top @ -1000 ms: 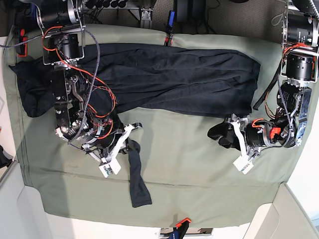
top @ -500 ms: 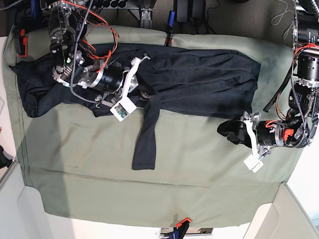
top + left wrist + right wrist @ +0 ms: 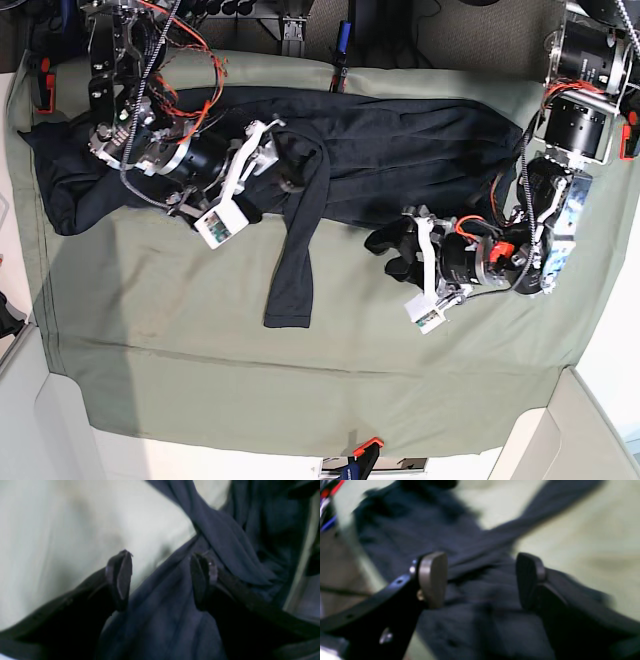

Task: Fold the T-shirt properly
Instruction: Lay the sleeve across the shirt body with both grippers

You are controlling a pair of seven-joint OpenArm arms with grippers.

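Base view: T-shirt (image 3: 400, 150) lies under right gripper (image 3: 262, 150).

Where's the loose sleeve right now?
In the base view, the sleeve hangs left of centre off the T-shirt onto the green cloth, just beside the right gripper.

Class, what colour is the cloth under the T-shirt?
Olive green cloth, clearest in the base view.
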